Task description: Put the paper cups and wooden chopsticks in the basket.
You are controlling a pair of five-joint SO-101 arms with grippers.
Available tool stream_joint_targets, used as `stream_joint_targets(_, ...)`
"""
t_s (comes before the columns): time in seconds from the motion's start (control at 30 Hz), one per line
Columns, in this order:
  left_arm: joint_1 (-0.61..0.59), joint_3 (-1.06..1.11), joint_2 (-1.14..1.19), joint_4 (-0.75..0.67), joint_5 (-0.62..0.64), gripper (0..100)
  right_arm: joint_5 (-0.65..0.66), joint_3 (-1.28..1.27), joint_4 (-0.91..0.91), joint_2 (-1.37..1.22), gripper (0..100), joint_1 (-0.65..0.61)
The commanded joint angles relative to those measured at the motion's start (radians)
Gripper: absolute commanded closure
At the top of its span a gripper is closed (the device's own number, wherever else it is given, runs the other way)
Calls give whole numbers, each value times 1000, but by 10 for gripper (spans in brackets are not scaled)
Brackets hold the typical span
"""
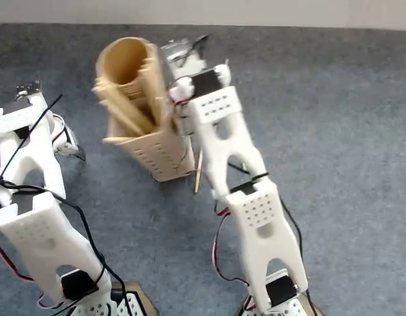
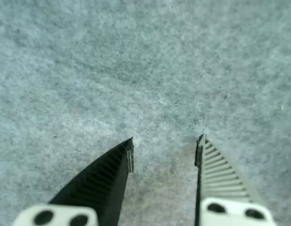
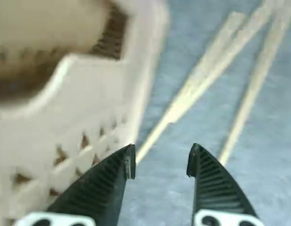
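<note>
Hovering open-jawed just beside the beige perforated plastic basket [image 1: 160, 155], the right gripper [image 3: 159, 162] is seemingly aiming for pale wooden chopsticks [image 3: 206, 80] lying outside it, while tan paper cups [image 1: 124, 59] are sitting inside and the left gripper [image 2: 164, 150] is gaping farther off.

We're looking at a grey, fuzzy, carpet-like table cover [image 1: 347, 99] that's stretching across the whole scene. A pale strip [image 1: 255, 12] is running along its far edge, and we're spotting a bit of brown board [image 1: 147, 308] poking in at the near edge.
</note>
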State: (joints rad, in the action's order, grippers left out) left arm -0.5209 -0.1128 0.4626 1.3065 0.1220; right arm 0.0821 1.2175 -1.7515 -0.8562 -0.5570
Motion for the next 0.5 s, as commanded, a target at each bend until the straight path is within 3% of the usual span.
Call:
stream_joint_targets(0.0,13,-21,-5,-6,0,765,-17,7,-7,24,810,-27)
stream_joint_targets(0.07,44,-35,-13,0,-25,766,-18,-1,8,22,810,-4)
stream_joint_targets(0.17,242,-176,-2,40,-315,811,-25,7,8,-19,810,35)
stream_joint_targets(0.2,303,-220,15,89,-353,826,-21,8,-2,-42,810,44)
stream_joint_targets(0.3,371,-338,82,138,-315,816,-18,2,-10,-108,810,82)
stream_joint_targets(0.47,341,-552,165,249,-347,814,-17,16,7,-226,810,156)
